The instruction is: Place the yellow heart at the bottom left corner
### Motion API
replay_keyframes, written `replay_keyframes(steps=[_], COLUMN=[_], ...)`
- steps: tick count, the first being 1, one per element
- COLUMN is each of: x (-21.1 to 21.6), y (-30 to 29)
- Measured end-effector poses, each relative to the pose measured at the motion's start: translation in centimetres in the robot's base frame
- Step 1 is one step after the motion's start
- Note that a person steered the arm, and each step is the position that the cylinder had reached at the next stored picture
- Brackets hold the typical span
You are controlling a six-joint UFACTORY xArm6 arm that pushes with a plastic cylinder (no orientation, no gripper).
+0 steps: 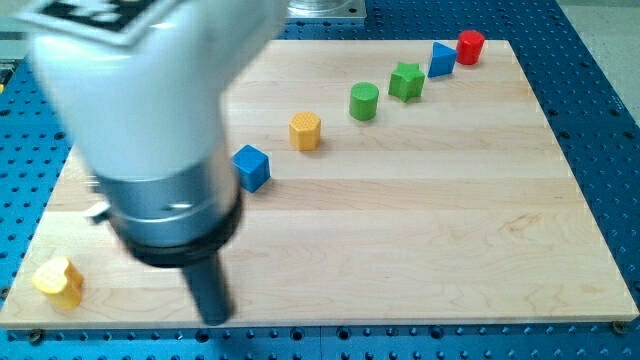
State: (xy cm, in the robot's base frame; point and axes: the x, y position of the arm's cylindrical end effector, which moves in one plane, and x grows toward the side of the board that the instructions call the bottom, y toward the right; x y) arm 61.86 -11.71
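Note:
The yellow heart (58,281) lies on the wooden board (400,240) close to its bottom left corner. My tip (214,320) is at the board's bottom edge, well to the right of the heart and apart from it. The large blurred arm body fills the view's upper left and hides part of the board behind it.
A line of blocks runs up to the view's top right: a blue cube (251,166), an orange hexagon-like block (305,130), a green cylinder (364,101), a green star (406,81), a blue block (441,59) and a red cylinder (470,46).

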Motion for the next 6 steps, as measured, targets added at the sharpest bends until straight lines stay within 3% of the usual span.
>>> replay_keyframes(steps=[3,4,6], x=[-0.1,-0.1,-0.1], y=[-6.0,-13.4,-18.0])
